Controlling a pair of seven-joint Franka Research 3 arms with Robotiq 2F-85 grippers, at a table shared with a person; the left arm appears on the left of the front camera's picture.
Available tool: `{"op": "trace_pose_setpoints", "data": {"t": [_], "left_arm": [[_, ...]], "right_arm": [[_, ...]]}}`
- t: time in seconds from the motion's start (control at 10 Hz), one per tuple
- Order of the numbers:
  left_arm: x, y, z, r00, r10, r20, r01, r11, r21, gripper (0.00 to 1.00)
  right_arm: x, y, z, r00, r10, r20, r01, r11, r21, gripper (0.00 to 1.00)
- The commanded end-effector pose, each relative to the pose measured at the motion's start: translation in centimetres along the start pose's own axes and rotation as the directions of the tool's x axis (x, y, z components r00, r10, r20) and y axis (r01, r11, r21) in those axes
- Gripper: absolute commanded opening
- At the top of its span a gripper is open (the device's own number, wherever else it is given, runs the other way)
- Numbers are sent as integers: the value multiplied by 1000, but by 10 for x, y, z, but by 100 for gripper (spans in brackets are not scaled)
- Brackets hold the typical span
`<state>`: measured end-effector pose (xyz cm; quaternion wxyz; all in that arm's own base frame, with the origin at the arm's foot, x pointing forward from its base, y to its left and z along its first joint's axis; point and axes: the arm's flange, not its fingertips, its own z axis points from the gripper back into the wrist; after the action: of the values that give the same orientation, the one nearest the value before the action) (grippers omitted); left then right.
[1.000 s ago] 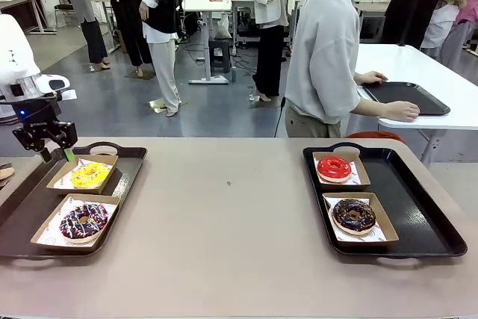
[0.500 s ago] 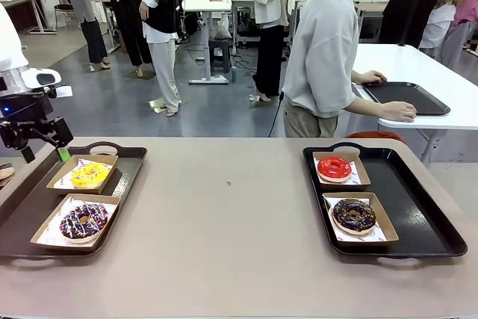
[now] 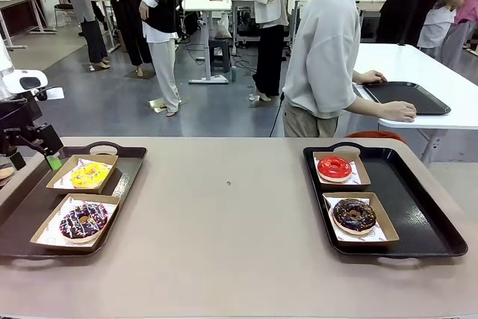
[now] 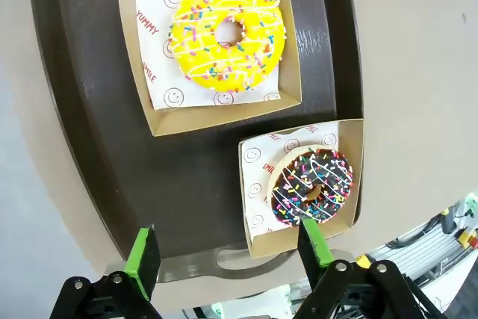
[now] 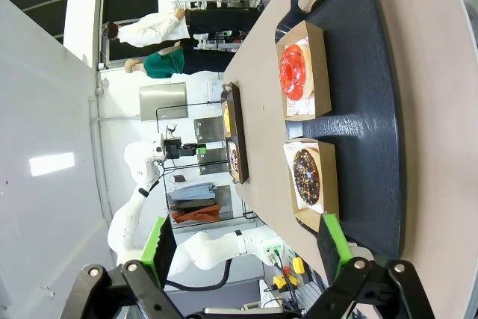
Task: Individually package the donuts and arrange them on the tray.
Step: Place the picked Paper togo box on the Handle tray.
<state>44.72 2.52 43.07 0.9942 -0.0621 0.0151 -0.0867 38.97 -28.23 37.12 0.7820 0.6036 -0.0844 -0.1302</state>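
Several donuts lie in open brown paper boxes on two dark trays. The left tray [image 3: 22, 214] holds the yellow-iced donut [image 3: 89, 174] behind the dark drizzled donut [image 3: 83, 222]. On the right tray [image 3: 418, 214] the red-iced donut [image 3: 334, 168] sits behind the chocolate sprinkled donut [image 3: 353, 215]. My left gripper [image 3: 35, 160] hangs open and empty above the left tray's left side. Its wrist view looks down on the yellow donut [image 4: 228, 33] and the drizzled donut [image 4: 312, 187]. My right gripper [image 5: 246, 248] is open and empty, well off the red donut [image 5: 293, 71] and the chocolate donut [image 5: 308, 175].
Bare tan tabletop [image 3: 224, 214] lies between the two trays. A person in a grey top [image 3: 325, 50] stands beyond the far edge, turned to a white table with another black tray [image 3: 407, 95]. More people stand farther back.
My left gripper has drawn back to the left and slightly up, away from the yellow donut's box. The donuts, boxes and trays have not moved.
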Motion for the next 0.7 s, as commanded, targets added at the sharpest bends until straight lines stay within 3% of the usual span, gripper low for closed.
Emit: {"op": "trace_pose_setpoints", "data": {"t": [0.0,0.6], "left_arm": [[9,0,-1,1000,-5,-12,5,1000,2,96],[9,0,-1,1000,-5,-12,5,1000,2,96]], "right_arm": [[-1,0,0,1000,-2,0,2,1000,-1,100],[-1,0,0,1000,-2,0,2,1000,-1,100]]}}
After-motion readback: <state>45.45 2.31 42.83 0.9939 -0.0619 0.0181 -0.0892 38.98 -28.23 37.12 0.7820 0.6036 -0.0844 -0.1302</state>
